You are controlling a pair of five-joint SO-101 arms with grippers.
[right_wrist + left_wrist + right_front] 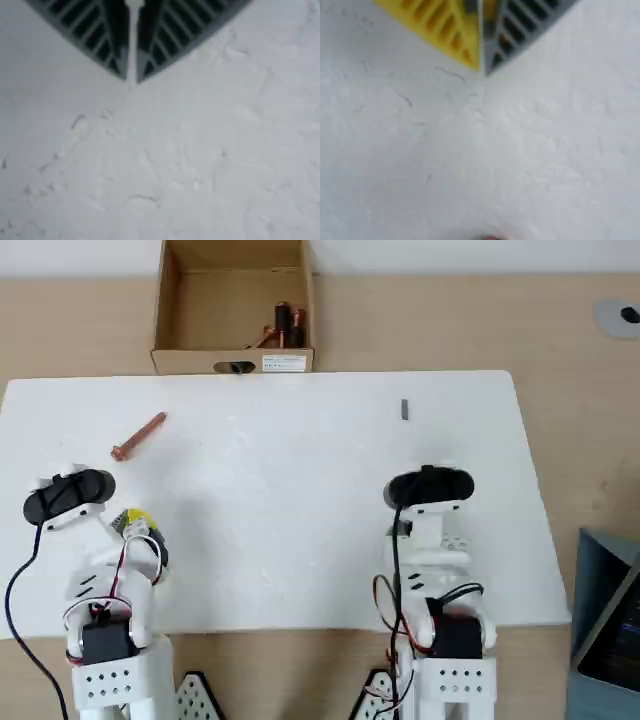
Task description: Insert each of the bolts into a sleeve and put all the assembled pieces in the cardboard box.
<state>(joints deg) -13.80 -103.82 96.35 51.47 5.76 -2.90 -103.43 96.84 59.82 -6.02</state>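
Note:
A copper bolt (138,436) lies on the white mat (280,540) toward the far left. A small dark sleeve (404,409) lies toward the far right of the mat. The cardboard box (233,361) stands beyond the mat's far edge with several assembled copper and black pieces (284,326) in its right corner. My left gripper (481,66) hovers just over bare mat with its yellow and grey fingers pressed together, holding nothing, well short of the bolt. My right gripper (131,75) is also shut and empty over bare mat, nearer than the sleeve.
The left arm (110,580) and the right arm (430,570) sit at the mat's near edge. A dark bin (610,620) stands off the mat at the right. A grey disc (618,317) lies on the wooden table at the far right.

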